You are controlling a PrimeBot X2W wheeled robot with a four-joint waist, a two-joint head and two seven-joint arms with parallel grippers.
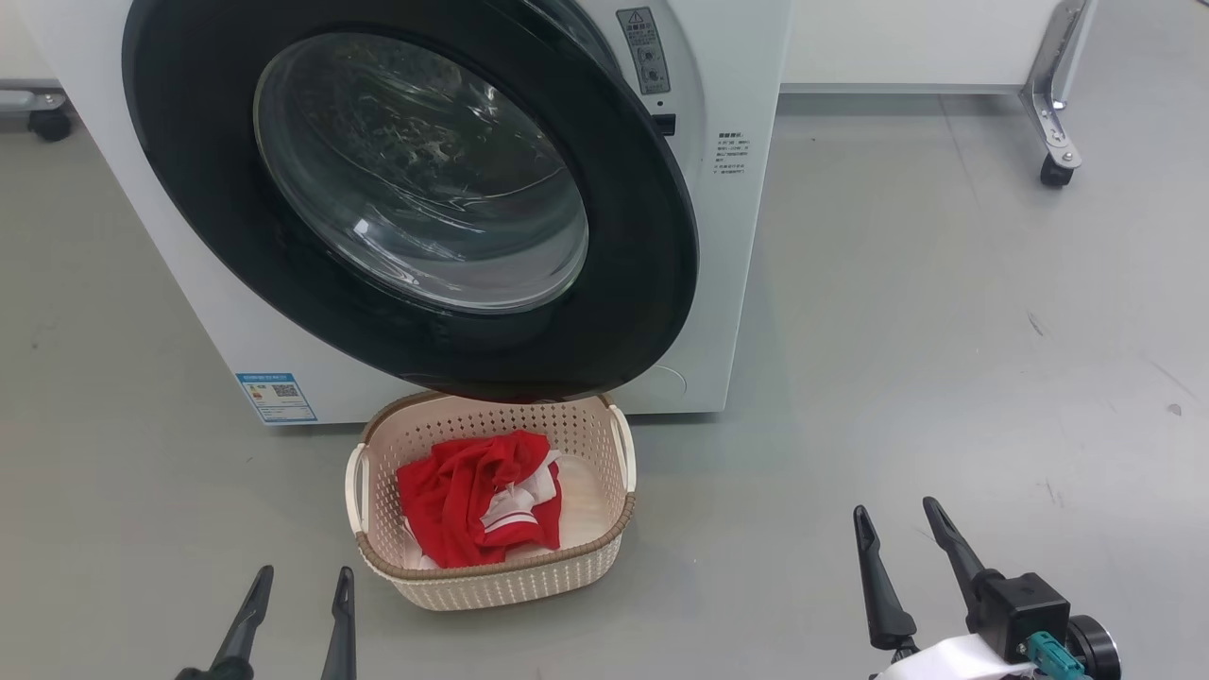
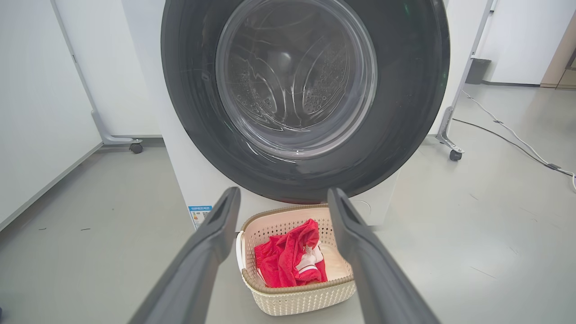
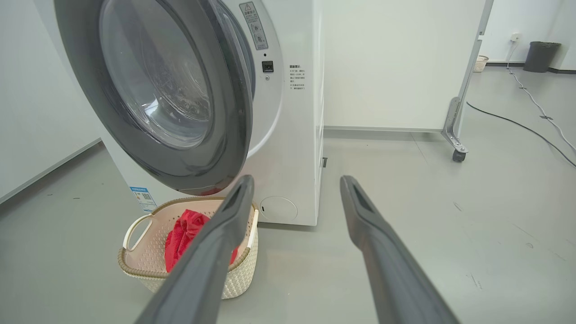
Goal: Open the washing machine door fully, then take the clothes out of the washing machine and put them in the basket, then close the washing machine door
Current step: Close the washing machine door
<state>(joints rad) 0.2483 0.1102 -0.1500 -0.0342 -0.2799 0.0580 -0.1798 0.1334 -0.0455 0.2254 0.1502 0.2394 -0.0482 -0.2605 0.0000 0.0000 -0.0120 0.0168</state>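
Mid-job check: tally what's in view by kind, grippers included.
Washing machine: 1
Washing machine door: 1, ajar
Basket: 1
Clothes: 1 red heap in the basket, pieces not separable
Grippers: 2, left gripper and right gripper, both open
Total: 6

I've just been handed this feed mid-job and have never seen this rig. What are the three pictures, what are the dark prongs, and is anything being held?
You are looking through a two-armed robot's cameras. The head view looks down from its head. The prong pairs at the bottom are its left tool and right tool, both open and holding nothing. The other two pictures come from the wrists, each looking along that tool's own prongs. Ahead stands a white washing machine. The washing machine door, round and black with a glass window, hangs ajar above a cream basket on the grey floor. Red clothes with white trim lie in the basket.
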